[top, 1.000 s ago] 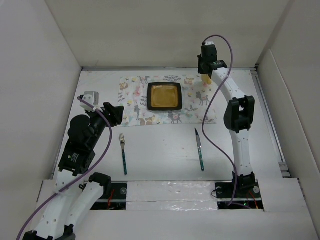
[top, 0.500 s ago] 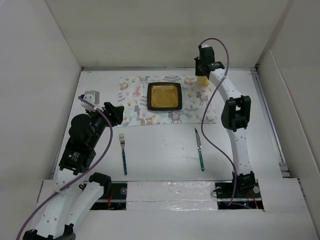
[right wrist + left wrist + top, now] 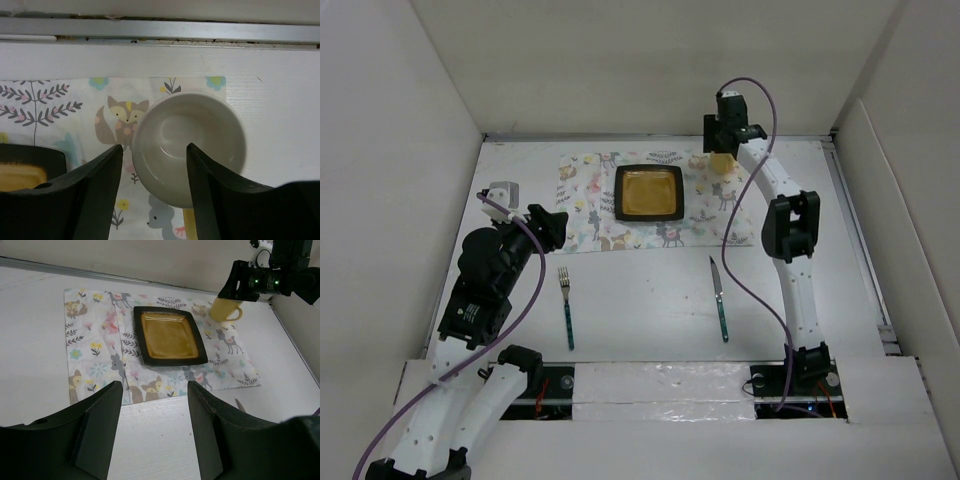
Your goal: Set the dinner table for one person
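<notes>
The dinner table (image 3: 640, 290) is a flat white surface. On its far half lies a floral animal-print mat (image 3: 590, 200) with a dark square plate (image 3: 648, 192) in the middle. A yellow mug (image 3: 722, 162) stands upright on the mat's far right corner. Its white inside (image 3: 189, 145) shows from above. My right gripper (image 3: 153, 146) hangs open over the mug, one finger outside its left wall and one over its hollow. Near the table's left side my left gripper (image 3: 155, 390) is open and empty, short of the mat (image 3: 100, 350). The left wrist view also shows the plate (image 3: 170, 335) and mug (image 3: 225, 310).
A fork (image 3: 566, 305) lies on the table left of centre and a knife (image 3: 720, 297) right of centre, both with teal handles pointing toward me. White walls enclose the table, and a metal rail (image 3: 160, 30) runs along the far edge just behind the mug.
My right gripper has shifted slightly left with the mug, then opened and let go of it on the mat's corner. The left arm has not moved.
</notes>
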Controlling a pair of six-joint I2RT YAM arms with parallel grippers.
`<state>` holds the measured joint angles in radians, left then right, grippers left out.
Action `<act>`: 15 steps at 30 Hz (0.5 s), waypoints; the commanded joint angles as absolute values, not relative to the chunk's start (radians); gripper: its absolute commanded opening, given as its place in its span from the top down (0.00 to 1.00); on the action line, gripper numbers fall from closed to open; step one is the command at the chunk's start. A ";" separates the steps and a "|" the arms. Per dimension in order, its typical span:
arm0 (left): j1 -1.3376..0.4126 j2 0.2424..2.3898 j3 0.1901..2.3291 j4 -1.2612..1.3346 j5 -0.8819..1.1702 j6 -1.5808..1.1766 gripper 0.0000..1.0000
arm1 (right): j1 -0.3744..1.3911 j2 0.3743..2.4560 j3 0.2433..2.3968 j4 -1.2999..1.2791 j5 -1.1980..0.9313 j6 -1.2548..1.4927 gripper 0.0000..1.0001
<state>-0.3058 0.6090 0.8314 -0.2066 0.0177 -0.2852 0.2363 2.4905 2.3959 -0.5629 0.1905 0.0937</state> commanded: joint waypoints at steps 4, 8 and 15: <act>-0.301 0.609 0.842 -0.178 0.017 -0.273 0.49 | 0.244 2.264 2.344 -0.486 0.232 0.098 0.37; -0.301 0.603 0.841 -0.173 0.023 -0.273 0.49 | 0.264 1.969 2.055 -0.387 0.302 0.140 0.56; -0.301 0.588 0.844 -0.172 0.043 -0.278 1.00 | 0.371 1.395 1.110 -0.072 0.288 0.300 1.00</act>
<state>-0.3058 0.6044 0.8314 -0.2073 0.0261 -0.2821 0.3336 1.5063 1.3350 -0.2058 0.2779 0.2092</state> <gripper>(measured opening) 0.032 0.010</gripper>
